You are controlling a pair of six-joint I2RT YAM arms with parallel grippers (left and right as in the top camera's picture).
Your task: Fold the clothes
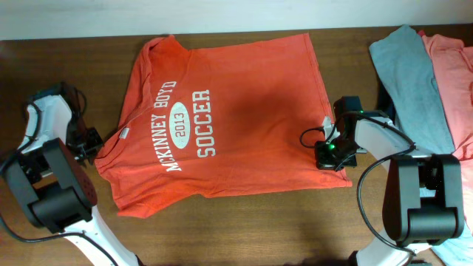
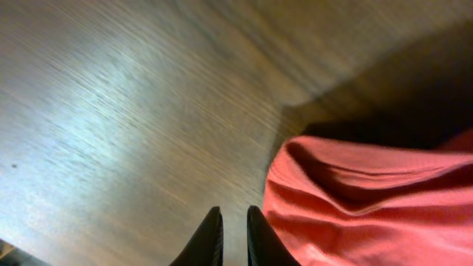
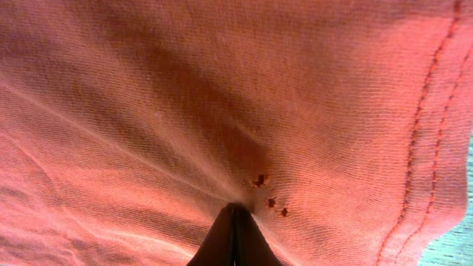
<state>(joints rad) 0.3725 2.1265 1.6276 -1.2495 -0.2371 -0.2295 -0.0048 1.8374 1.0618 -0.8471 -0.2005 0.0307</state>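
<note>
Orange-red T-shirt (image 1: 236, 111) lies spread flat, print up, between the 2 grippers; R gripper (image 3: 235, 210) is on its hem edge, fingers pressed together w/ cloth puckered into the tips, i.e. pinching the shirt; stitched hem runs just to one side of the tips; small dark spots (image 3: 270, 201) in the fabric right by them. L gripper (image 2: 234, 218) is at the collar side, fingers a narrow gap apart, nothing between them, over bare table (image 2: 111, 111); shirt's bunched edge is just beside its tips, not touching. Grey shirt (image 1: 410, 81) & salmon-pink shirt (image 1: 454, 81) lie beyond the R gripper, on its far side from the orange one; the two overlap.
</note>
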